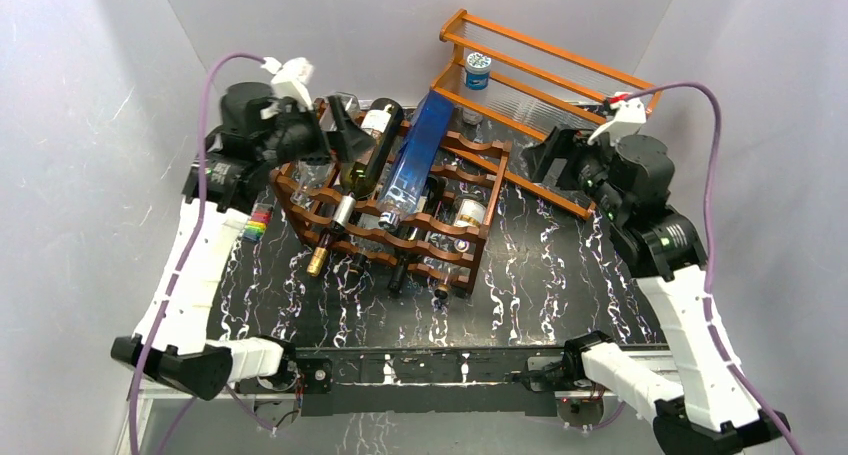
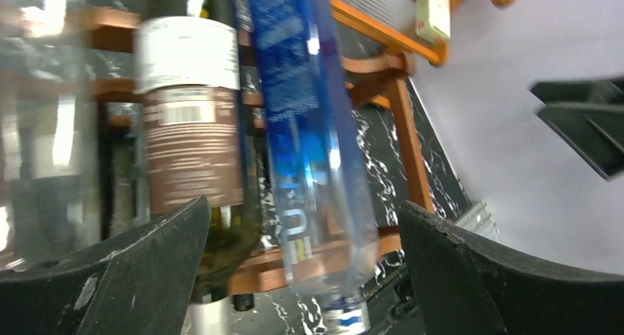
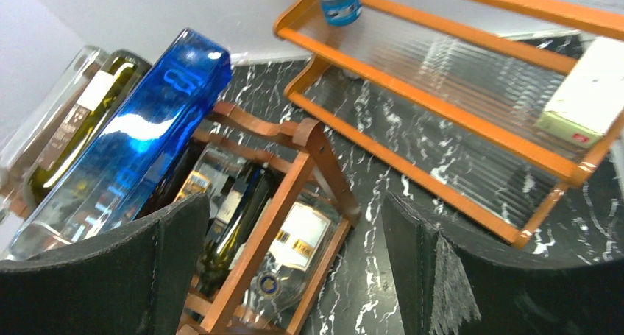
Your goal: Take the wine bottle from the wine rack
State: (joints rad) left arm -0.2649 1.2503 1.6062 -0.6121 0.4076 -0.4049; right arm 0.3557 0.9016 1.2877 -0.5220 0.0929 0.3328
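Observation:
The dark reddish-brown wine rack stands mid-table with several bottles lying in its slots. On its top tier a green wine bottle with a white and brown label lies beside a tall blue square bottle. My left gripper is open at the rack's back-left corner, close to the green bottle's base. In the left wrist view the green bottle and blue bottle fill the space beyond the open left gripper. My right gripper hangs open to the right of the rack. The right wrist view shows it over the rack's right end, holding nothing.
A lighter orange wooden shelf with clear ribbed panels stands behind and right of the rack, bearing a white-lidded blue jar and a white box. A rainbow-striped item lies left of the rack. White walls close in on both sides.

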